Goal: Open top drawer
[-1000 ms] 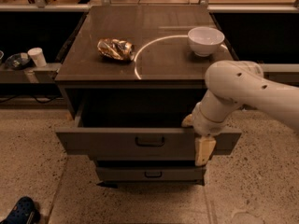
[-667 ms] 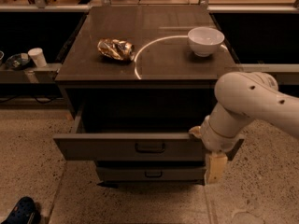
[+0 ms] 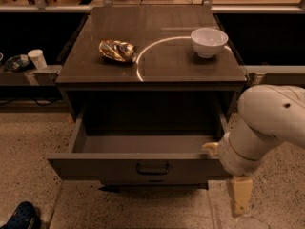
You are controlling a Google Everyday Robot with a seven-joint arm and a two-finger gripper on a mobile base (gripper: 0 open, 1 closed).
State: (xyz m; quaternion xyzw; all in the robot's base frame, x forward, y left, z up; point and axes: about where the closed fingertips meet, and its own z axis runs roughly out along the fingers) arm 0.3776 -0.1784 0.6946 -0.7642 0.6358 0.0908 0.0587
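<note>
The top drawer (image 3: pixel 95 167) stands pulled far out of the dark cabinet (image 3: pixel 95 75), and its grey-brown front faces me. Its small dark loop handle (image 3: pixel 152 168) sits at the centre of the front. The inside of the drawer (image 3: pixel 143 143) shows and looks bare. The lower drawer is hidden under it. My white arm (image 3: pixel 267 123) comes in from the right. My gripper (image 3: pixel 239 195) hangs at the drawer front's right end, pointing down toward the floor, well to the right of the handle.
On the cabinet top lie a crumpled gold bag (image 3: pixel 117 50) and a white bowl (image 3: pixel 208 41). A paper cup (image 3: pixel 36 58) stands on a low shelf at the left. A blue shoe (image 3: pixel 21 213) is on the speckled floor at the bottom left.
The top drawer has slid farther out toward me. My arm and gripper have moved right and down along the drawer front's right end.
</note>
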